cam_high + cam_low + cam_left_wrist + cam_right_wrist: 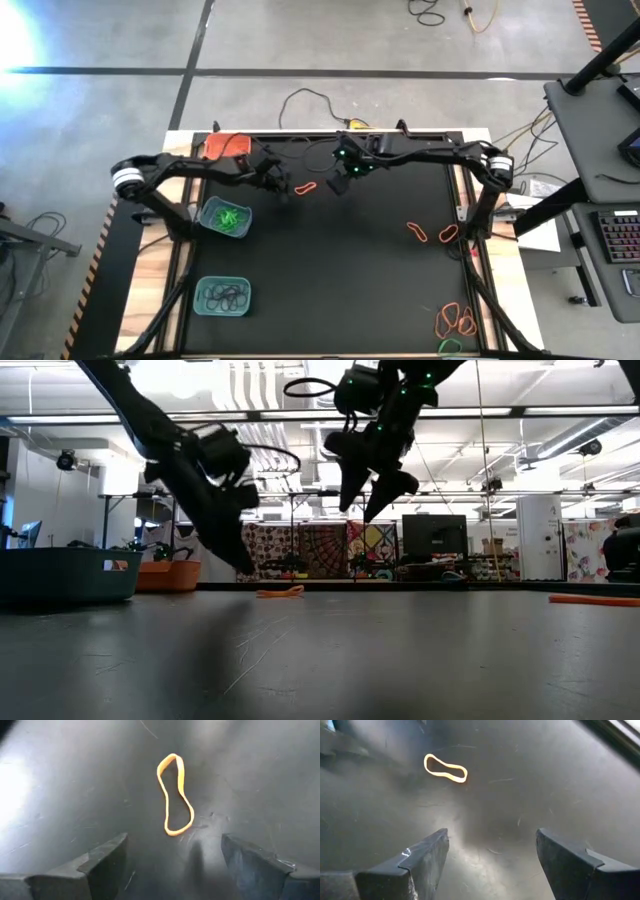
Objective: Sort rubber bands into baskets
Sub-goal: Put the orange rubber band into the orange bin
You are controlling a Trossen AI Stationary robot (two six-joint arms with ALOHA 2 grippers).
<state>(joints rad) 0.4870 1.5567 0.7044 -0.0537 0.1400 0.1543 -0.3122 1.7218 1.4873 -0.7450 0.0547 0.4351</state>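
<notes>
An orange rubber band [306, 187] lies flat on the black mat near the far middle; it also shows as a band [175, 795] in the left wrist view and a band [445, 768] in the right wrist view. My left gripper [280, 188] is low, just left of it, open [175, 865]. My right gripper [340, 183] hovers higher [375, 495] on the band's right, open [492, 860]. At the left stand an orange basket [228, 146], a teal basket [226, 217] holding green bands and a teal basket [222, 295] holding black bands.
More orange bands lie at the right [417, 231] [448, 234] and near the front right corner [455, 319], with a green one [450, 346] beside them. Cables [310, 100] run behind the table's far edge. The mat's middle [330, 270] is bare.
</notes>
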